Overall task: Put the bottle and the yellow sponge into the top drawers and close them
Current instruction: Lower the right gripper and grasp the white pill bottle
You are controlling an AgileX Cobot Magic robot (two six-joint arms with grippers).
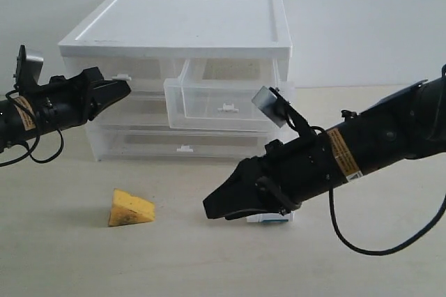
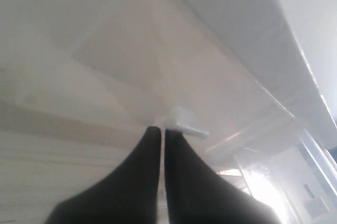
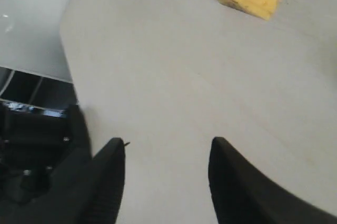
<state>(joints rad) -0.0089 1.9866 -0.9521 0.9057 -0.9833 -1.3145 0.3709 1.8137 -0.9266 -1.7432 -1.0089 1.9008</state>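
Yellow sponge [image 1: 130, 208]: wedge-shaped w/ speckled face, on smooth pale table [image 1: 63, 262].

The left claw [image 1: 124, 88] is pinched fully together, and its arm reaches level from the left. The right claw [image 3: 167, 148] is spread wide, and its arm slants downward.

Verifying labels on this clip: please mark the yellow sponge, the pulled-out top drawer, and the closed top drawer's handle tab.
yellow sponge [image 1: 130, 210]: exterior view, on its speckled front face.
pulled-out top drawer [image 1: 209, 95]: exterior view, on its translucent front wall.
closed top drawer's handle tab [image 2: 184, 122]: left wrist view, on the white tab's middle.
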